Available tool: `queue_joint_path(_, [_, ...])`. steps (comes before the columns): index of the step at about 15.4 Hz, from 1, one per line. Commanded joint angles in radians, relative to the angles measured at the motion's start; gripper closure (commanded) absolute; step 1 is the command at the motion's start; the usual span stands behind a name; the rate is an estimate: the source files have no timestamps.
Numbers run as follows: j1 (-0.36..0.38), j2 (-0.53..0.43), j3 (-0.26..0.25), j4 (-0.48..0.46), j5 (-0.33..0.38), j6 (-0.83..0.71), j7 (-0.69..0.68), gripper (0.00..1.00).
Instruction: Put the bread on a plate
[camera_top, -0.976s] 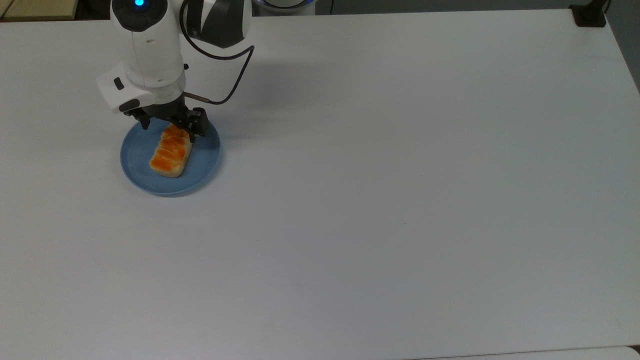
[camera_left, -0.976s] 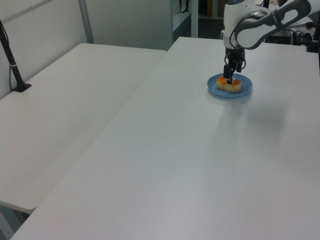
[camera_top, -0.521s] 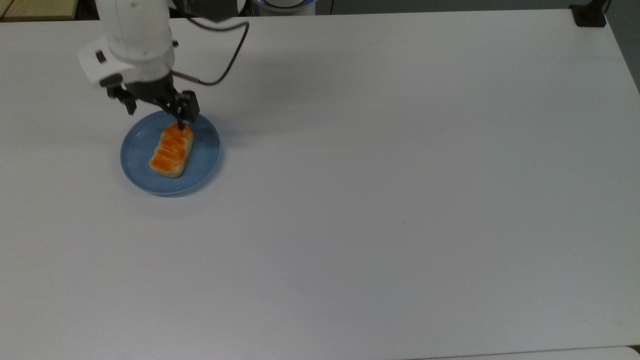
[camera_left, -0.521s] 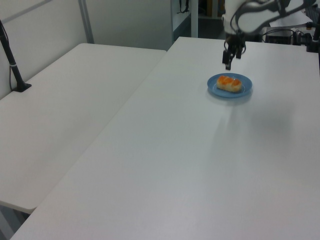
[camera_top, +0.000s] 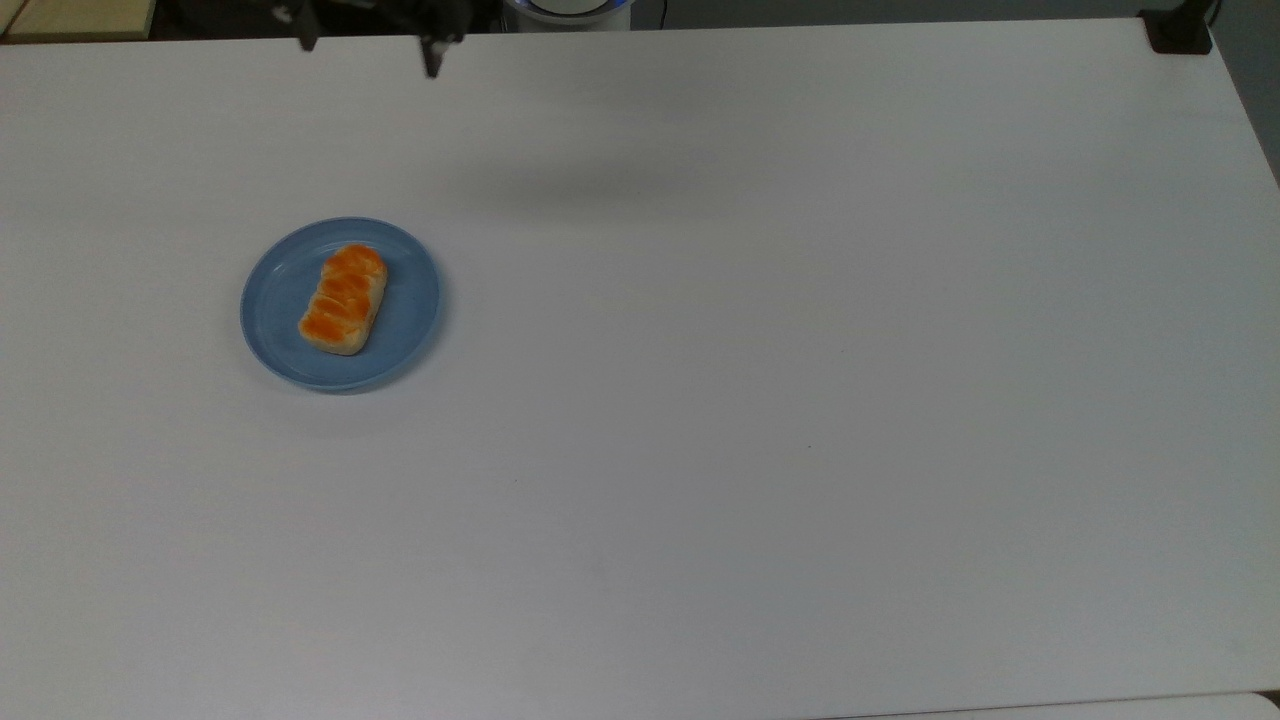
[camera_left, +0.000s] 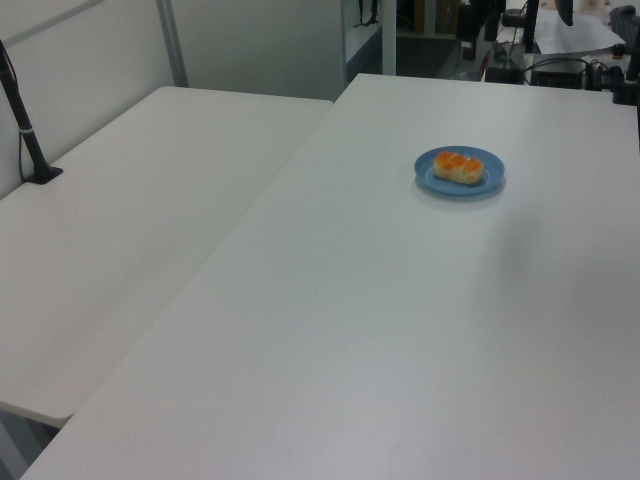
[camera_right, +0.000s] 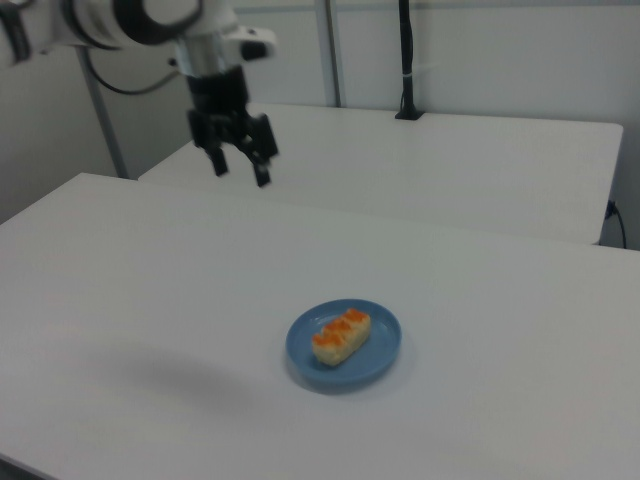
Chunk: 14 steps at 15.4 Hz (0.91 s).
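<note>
I count one bread (camera_top: 343, 299) lying on one plate (camera_top: 272, 330) on the bench (camera_top: 760, 380). My gripper (camera_right: 240, 169) hangs high above, well apart, fingers spread wide, carrying nothing.

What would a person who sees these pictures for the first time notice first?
The orange-brown bread catches the eye first: it lies on the light-blue plate, toward the top view's left on an otherwise bare white table. Next comes the black pincer, open and empty, which hangs high above the table, well apart from the plate, at the right view's upper left.
</note>
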Motion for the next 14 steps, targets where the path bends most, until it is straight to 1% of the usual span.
queue_joint_path(1, [0.103,-0.068,-0.015,-0.038,0.022,-0.04,0.004,0.0])
queue_joint_path(3, [0.167,-0.066,-0.063,-0.042,0.025,-0.034,0.054,0.0])
queue_joint_path(4, [0.173,-0.066,-0.073,-0.043,0.027,-0.027,0.06,0.0])
queue_joint_path(8, [0.172,-0.066,-0.09,-0.052,0.051,-0.018,0.019,0.0])
queue_joint_path(10, [0.181,-0.065,-0.086,-0.095,0.048,0.059,0.017,0.0])
queue_joint_path(11, [0.181,-0.063,-0.084,-0.101,0.048,0.079,0.022,0.0])
queue_joint_path(14, [0.178,-0.066,-0.084,-0.109,0.045,0.079,0.011,0.0])
